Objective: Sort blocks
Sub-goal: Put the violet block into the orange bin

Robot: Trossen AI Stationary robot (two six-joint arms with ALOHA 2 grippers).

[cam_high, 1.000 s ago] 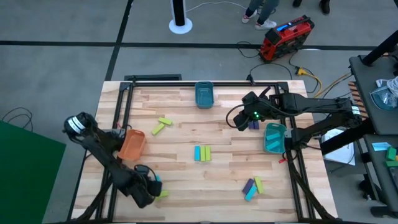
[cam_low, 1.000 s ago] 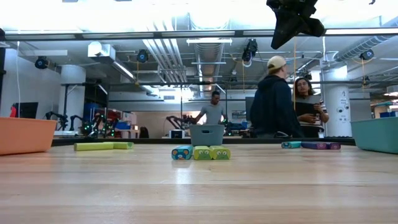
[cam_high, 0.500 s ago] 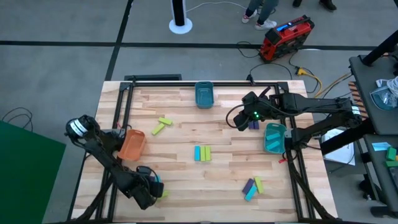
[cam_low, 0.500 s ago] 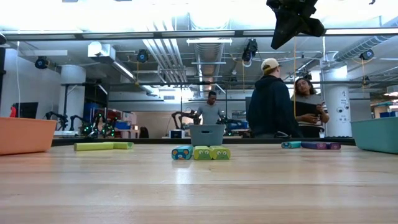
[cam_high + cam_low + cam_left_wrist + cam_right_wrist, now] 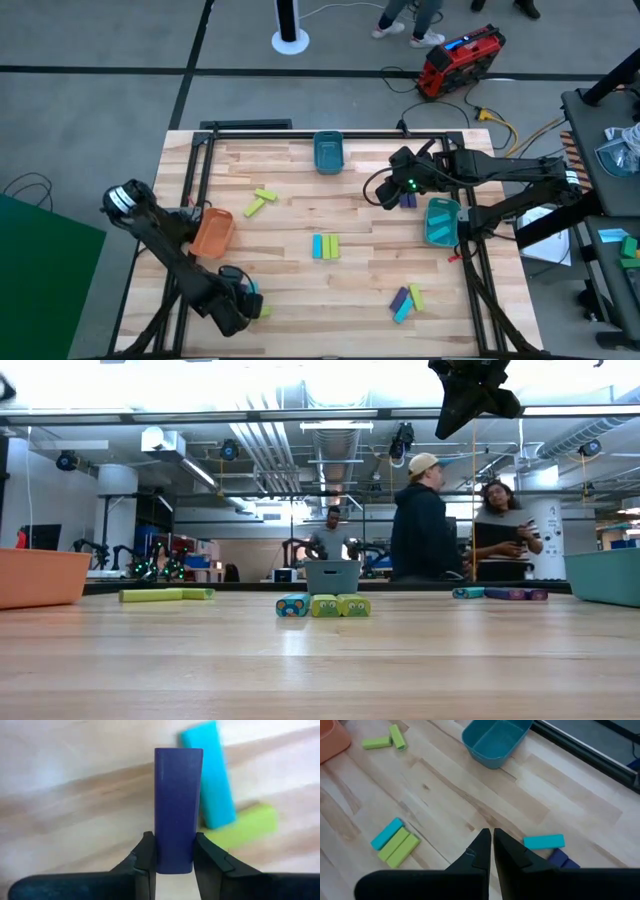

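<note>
1. Table [image 5: 300,215]: pale wooden planks with visible grain, framed by dark metal rails; it stands on a grey floor crossed by dark lines.
2. Room, low view: open workshop with exposed ceiling ducts and strip lights; three people [image 5: 420,520] stand beyond the far edge, and other robot arms sit on benches behind them.
3. Floor items, high view: red and black case [image 5: 460,58] with yellow cable beside it; white round-based post [image 5: 290,25]; legs of passers-by at the upper edge.
4. Writing: no label or brand can be read.
5. Orange bin [image 5: 212,233]: near the table's left edge. Two teal bins: one [image 5: 329,152] at the far edge, one [image 5: 441,221] at the right edge.
6. Left gripper [image 5: 174,857]: low at the near left corner, fingers [image 5: 145,855] clamped on a purple block [image 5: 176,807] held end-on; a cyan block [image 5: 210,780] and a yellow-green block [image 5: 245,825] lie on the wood just beyond it, touching each other.
7. Right gripper [image 5: 491,845]: raised over the far right of the table, fingers pressed together, empty; a cyan block [image 5: 544,841] and two purple blocks [image 5: 560,857] lie below it.
8. Centre trio [image 5: 325,246]: one cyan and two yellow-green blocks side by side.
9. Yellow-green pair [image 5: 262,200]: left of centre, ends touching.
10. Near-right cluster [image 5: 406,301]: purple, cyan and yellow-green blocks together.
</note>
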